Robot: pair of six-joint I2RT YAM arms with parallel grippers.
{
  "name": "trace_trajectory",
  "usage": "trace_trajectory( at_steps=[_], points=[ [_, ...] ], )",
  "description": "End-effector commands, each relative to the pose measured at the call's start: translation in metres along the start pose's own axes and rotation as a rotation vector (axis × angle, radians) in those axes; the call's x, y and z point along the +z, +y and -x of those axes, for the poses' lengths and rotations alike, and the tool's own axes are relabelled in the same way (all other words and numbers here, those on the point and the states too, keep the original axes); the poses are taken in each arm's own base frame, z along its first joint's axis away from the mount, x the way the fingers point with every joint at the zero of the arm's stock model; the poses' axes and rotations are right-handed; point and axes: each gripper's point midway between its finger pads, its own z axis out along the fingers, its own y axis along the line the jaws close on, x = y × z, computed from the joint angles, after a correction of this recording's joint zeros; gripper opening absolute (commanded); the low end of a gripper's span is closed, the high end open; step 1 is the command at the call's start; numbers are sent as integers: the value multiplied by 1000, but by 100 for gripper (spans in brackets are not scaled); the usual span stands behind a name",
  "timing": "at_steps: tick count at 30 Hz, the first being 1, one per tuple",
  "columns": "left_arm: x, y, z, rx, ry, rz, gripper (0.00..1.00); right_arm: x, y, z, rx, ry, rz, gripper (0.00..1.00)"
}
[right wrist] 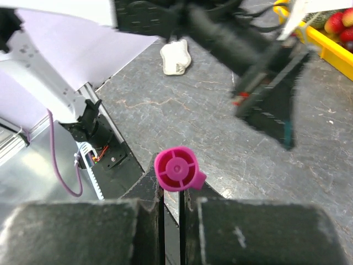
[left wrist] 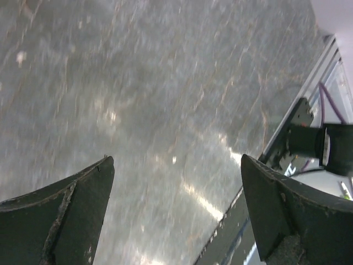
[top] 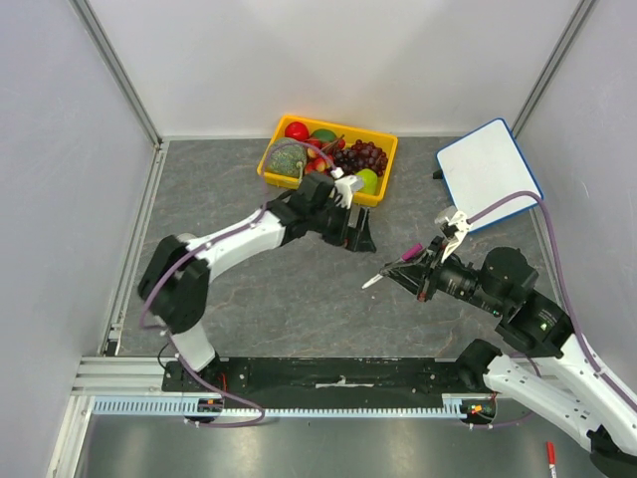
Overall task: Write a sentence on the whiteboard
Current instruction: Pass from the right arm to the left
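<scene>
So, biggest first: grey stone-look table [top: 299,299], both arms reach out over its middle. Whiteboard [top: 488,169] lies flat at the far right corner, tilted a bit, near the right wall and well apart from both grippers. I see no writing on its face from the top view, so the sentence is not started as far as I can tell.

Yellow fruit basket [top: 391,151] sits at the far centre, full of fruit, left of the board with a gap between them.

Left gripper [top: 360,239] hangs just in front of the basket. Wrist view shows its jaws wide apart with nothing between them, only bare table under it.

Right gripper [top: 418,271] is over mid-table, pointing toward the left arm, nearer to me than the board. Its jaws are clamped on a magenta marker [right wrist: 176,169], round end facing the wrist camera. From the top the marker [top: 393,271] sticks out left with a pale tip. I cannot tell if the cap is on.

My read on progress: the pen is in hand and that part is done. Left to do: bring it to the board, put tip to surface and write everything.
</scene>
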Motion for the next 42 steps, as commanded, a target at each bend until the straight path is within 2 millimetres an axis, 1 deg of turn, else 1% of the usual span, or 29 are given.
trace_trajectory(
  at_steps=[1, 3, 4, 5, 6, 7, 8, 9, 10, 11, 15, 17, 19, 21, 22, 23, 24, 26, 27, 28, 29, 30, 31, 33, 35, 38, 39, 40, 42],
  points=[
    [39, -17, 42, 52, -24, -122, 100, -9, 19, 7, -51, -11, 92, 0],
    [60, -23, 64, 70, -36, -142, 100, -11, 22, 8, -62, -13, 109, 0],
    [74, -23, 67, 69, -20, -147, 100, -12, 24, 9, -66, -18, 116, 0],
    [83, -26, 76, 77, -23, -159, 100, -13, 25, 10, -68, -19, 119, 0],
    [97, -30, 82, 86, -16, -170, 98, -13, 25, 11, -71, -19, 122, 0],
    [111, -30, 83, 86, -1, -177, 95, -14, 26, 12, -74, -21, 126, 0],
    [120, -35, 90, 96, -3, -184, 91, -14, 27, 13, -75, -24, 127, 0],
    [139, -33, 86, 95, 19, -184, 87, -14, 28, 13, -73, -22, 131, 0],
    [149, -35, 90, 102, 17, -186, 87, -14, 29, 15, -76, -26, 134, 0],
    [156, -40, 96, 114, 6, -194, 87, -15, 30, 15, -74, -24, 139, 0],
    [184, -51, 107, 121, -44, -236, 89, -14, 31, 16, -72, -22, 145, 0],
    [191, -58, 115, 115, -79, -281, 89, -14, 32, 17, -71, -21, 147, 0],
    [189, -64, 118, 110, -92, -314, 89, -14, 36, 19, -72, -17, 161, 0],
    [176, -66, 121, 129, -98, -312, 89, -15, 38, 23, -73, -23, 166, 0],
    [162, -68, 128, 152, -117, -297, 91, -16, 39, 25, -74, -26, 167, 0],
    [154, -59, 119, 164, -105, -260, 92, -16, 39, 25, -76, -25, 165, 0],
    [136, -56, 119, 175, -117, -237, 93, -16, 39, 26, -78, -26, 164, 0],
    [86, -60, 132, 197, -185, -219, 96, -14, 38, 27, -82, -23, 159, 0],
    [61, -58, 137, 193, -216, -211, 97, -13, 37, 28, -83, -22, 156, 0],
    [40, -55, 136, 186, -231, -209, 97, -11, 37, 27, -82, -15, 156, 0],
    [22, -48, 133, 173, -240, -197, 97, -9, 36, 28, -84, -12, 152, 0],
    [0, -48, 133, 170, -256, -203, 97, -7, 35, 29, -84, -8, 151, 0],
    [-16, -44, 128, 161, -261, -203, 97, -5, 35, 30, -86, -9, 146, 0],
    [-53, -49, 120, 166, -276, -222, 96, 0, 33, 31, -86, 4, 140, 0],
    [-81, -54, 109, 183, -291, -223, 96, 6, 33, 33, -85, 12, 140, 0],
    [-116, -63, 91, 208, -314, -214, 97, 15, 35, 36, -75, 27, 156, 0],
    [-124, -64, 86, 207, -321, -209, 96, 17, 37, 37, -74, 27, 168, 0],
    [-136, -70, 82, 221, -338, -215, 97, 19, 37, 38, -72, 29, 167, 0],
    [-152, -82, 70, 251, -346, -258, 97, 23, 37, 40, -67, 27, 170, 0]
  ],
)
